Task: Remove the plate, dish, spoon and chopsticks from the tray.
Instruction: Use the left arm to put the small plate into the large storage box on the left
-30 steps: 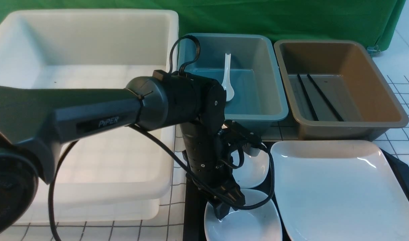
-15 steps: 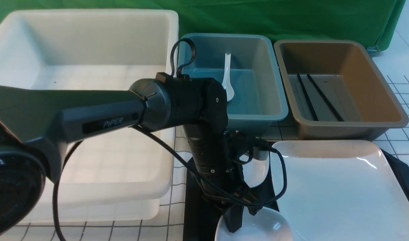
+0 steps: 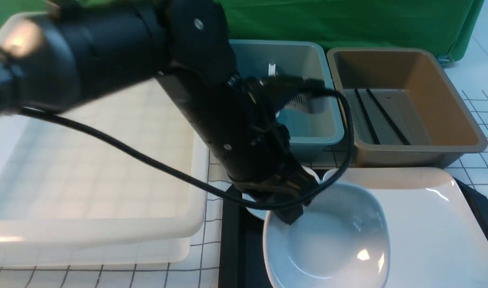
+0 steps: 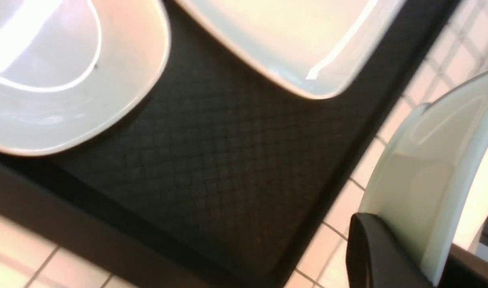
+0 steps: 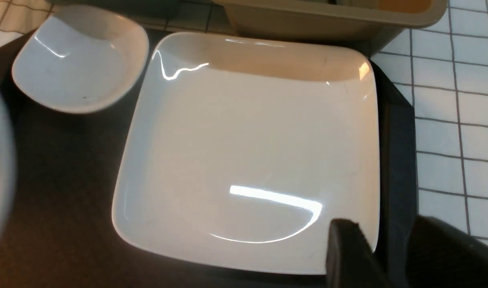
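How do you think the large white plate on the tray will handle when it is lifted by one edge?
The plate looks glazed, judging by its sharp glare, so it may be slippery. It is broad and shallow, so an edge grip would probably let it tilt. It looks like rigid ceramic, likely breakable.

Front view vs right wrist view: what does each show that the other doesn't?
Front only: the left gripper shut on the held dish, raised over the tray; the white bin; the blue bin holding the spoon; the chopsticks lying in the brown bin.
Right wrist only: the second dish in full, sitting on the tray beside the plate; the right gripper, jaws apart, at the plate's edge.
Both: plate, tray, brown bin's wall.
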Motion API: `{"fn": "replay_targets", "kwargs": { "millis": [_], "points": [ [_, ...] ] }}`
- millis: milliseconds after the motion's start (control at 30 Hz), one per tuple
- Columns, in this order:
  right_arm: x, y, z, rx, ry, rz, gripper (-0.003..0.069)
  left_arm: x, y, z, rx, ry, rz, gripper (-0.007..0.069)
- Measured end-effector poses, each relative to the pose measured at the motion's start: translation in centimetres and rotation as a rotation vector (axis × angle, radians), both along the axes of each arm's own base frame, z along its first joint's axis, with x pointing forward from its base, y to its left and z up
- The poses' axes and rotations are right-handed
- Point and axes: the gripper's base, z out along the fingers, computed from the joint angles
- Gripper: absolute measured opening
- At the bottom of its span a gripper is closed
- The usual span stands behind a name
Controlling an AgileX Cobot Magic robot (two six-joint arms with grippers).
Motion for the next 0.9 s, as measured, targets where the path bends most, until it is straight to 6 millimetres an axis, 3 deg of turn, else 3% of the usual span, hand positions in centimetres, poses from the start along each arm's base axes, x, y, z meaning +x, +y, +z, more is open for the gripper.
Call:
{"fn": "replay_targets", "kwargs": {
  "millis": [67,100,133,200,233,267,300,333,367,433,567,700,900],
  "points": [
    [0.0,0.0,0.0,0.000,0.001,0.000,0.0239,0.0,2.6,2.5,-0.014,-0.073,0.053,0.0006],
    [0.0,0.0,0.0,0.000,0.001,0.000,0.0239,0.3,3.2,2.7,-0.012,-0.084,0.071,0.0006],
    [0.0,0.0,0.0,0.000,0.001,0.000,0.0239,0.5,5.9,4.4,-0.020,-0.145,0.148,0.0006],
    [0.0,0.0,0.0,0.000,0.001,0.000,0.0239,1.3,10.0,5.8,-0.010,-0.207,0.270,0.0006],
    [0.0,0.0,0.0,0.000,0.001,0.000,0.0239,1.8,12.4,6.4,0.000,-0.237,0.340,0.0006],
    [0.0,0.0,0.0,0.000,0.001,0.000,0.0239,1.9,12.8,6.4,0.002,-0.241,0.351,0.0006],
    [0.0,0.0,0.0,0.000,0.001,0.000,0.0239,2.6,15.9,6.7,0.020,-0.264,0.436,0.0006],
    [0.0,0.0,0.0,0.000,0.001,0.000,0.0239,3.0,17.6,6.7,0.034,-0.274,0.479,0.0006],
    [0.0,0.0,0.0,0.000,0.001,0.000,0.0239,3.0,17.9,6.7,0.036,-0.276,0.487,0.0006],
    [0.0,0.0,0.0,0.000,0.001,0.000,0.0239,4.2,21.2,5.8,0.082,-0.284,0.531,0.0006],
    [0.0,0.0,0.0,0.000,0.001,0.000,0.0239,6.3,23.6,3.3,0.154,-0.274,0.447,0.0006],
    [0.0,0.0,0.0,0.000,0.001,0.000,0.0239,9.1,24.2,0.0,0.182,-0.245,0.384,0.0006],
    [0.0,0.0,0.0,0.000,0.002,0.000,0.0239,12.9,24.7,-6.5,0.207,-0.157,0.273,0.0006]
  ]
}}
